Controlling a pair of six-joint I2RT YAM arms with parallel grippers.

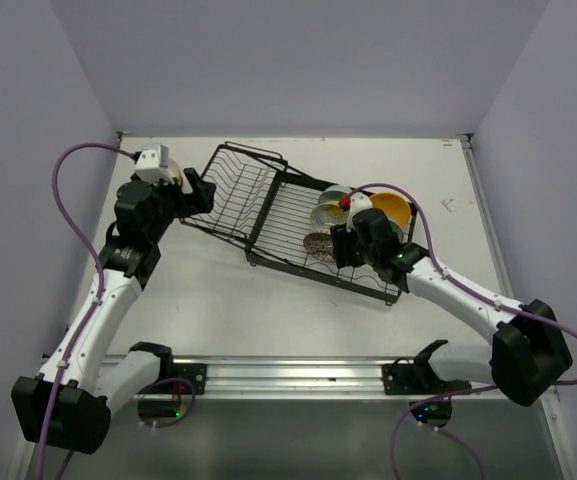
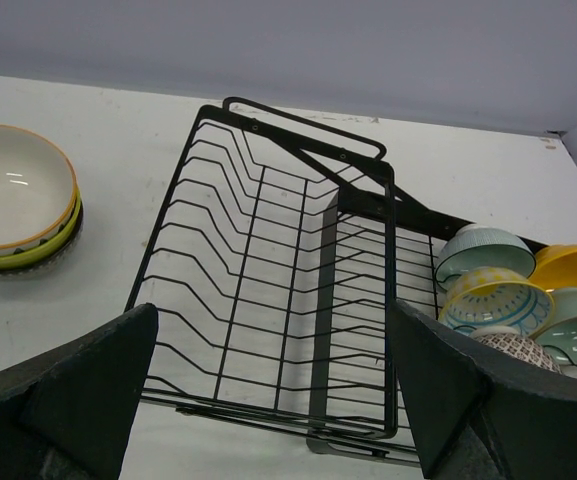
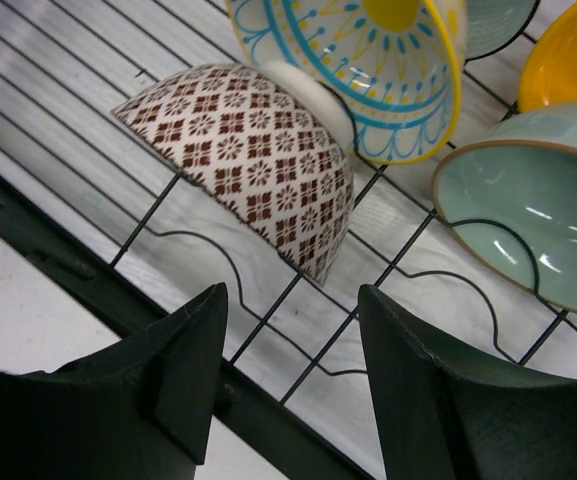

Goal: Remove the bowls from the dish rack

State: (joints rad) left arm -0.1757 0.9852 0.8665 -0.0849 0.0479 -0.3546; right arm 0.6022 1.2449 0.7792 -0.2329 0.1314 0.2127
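Right now I have the dish rack (image 1: 268,205) lying slantwise in the middle of the white table (image 1: 218,310), with its raised basket section (image 2: 268,250) toward my left arm and its flat wavy-wired section (image 3: 198,250) toward my right. The left gripper (image 1: 204,192) sits at the left edge of the basket section; in its wrist view the jaws are spread wide with nothing between them, and the basket's wires show in the gap. I cannot tell whether it touches the rack. Off to that gripper's left, a small stack stands on the table well apart from the rack: a cream bowl (image 2: 8,185) with an orange rim nested in a yellow-green bowl (image 2: 28,250). The other bowls crowd the flat section. The right gripper (image 1: 336,248) hangs over that cluster, and its dark fingers (image 3: 168,400) are parted and empty. Just beyond them the brown-patterned bowl (image 3: 258,170) is tipped over on the wires, with its lattice-printed outside facing the camera. Leaning against its far side is a yellow-and-blue patterned bowl (image 3: 368,70). To the right of those, a pale teal bowl (image 3: 528,210) is propped on edge with its glossy inside turned toward the wrist camera, and an orange-yellow bowl (image 3: 568,60) sits behind it. From the left wrist I also see a ribbed bowl (image 2: 483,250) standing at the back of the group, nearest the hinge.
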